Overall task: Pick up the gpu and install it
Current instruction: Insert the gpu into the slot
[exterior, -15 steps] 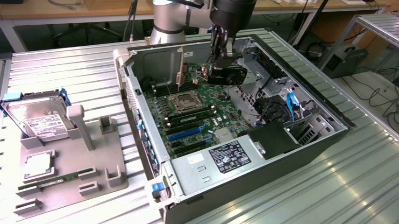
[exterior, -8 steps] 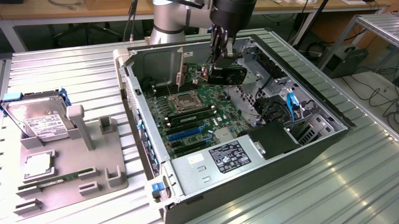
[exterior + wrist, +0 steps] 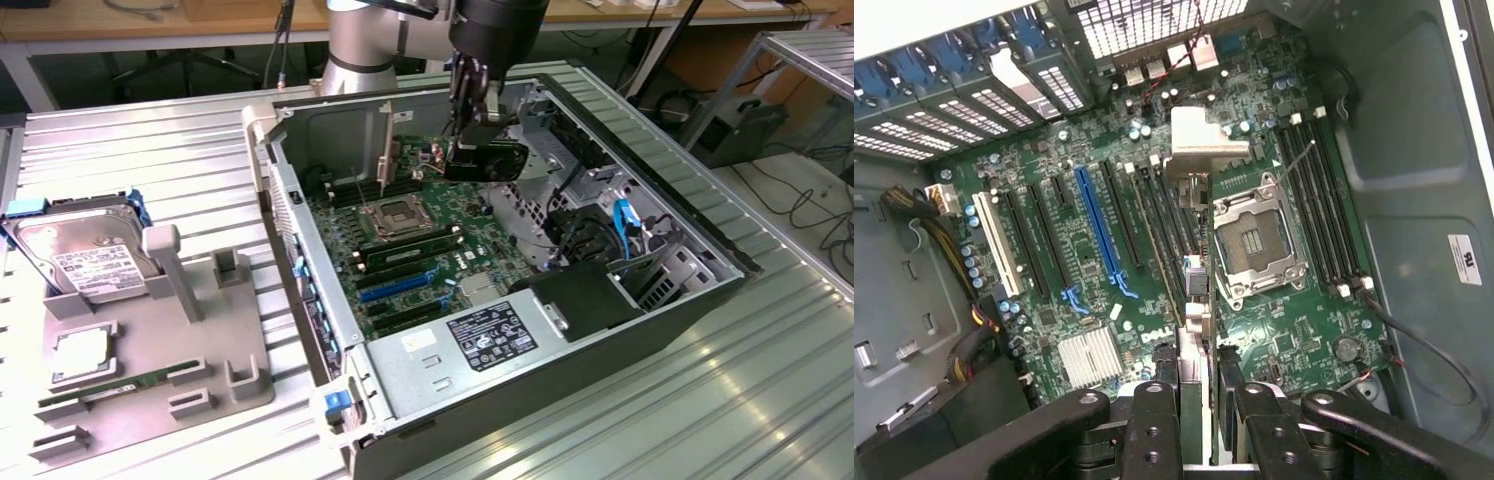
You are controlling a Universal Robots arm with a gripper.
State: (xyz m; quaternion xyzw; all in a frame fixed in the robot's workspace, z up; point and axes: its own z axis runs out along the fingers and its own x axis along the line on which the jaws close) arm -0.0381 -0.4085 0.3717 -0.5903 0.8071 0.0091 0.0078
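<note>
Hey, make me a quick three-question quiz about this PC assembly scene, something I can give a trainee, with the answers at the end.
1. True or false: the end effector holds the gpu above the motherboard inside the open computer case.
2. What stands upright in the grey tray at the exterior view's left? A) a hard drive B) a power supply C) a keyboard
3. Fill in: the expansion slot flanked by black slots is coloured ___.

Key: 1 true; 2 A, the hard drive; 3 blue.
</note>
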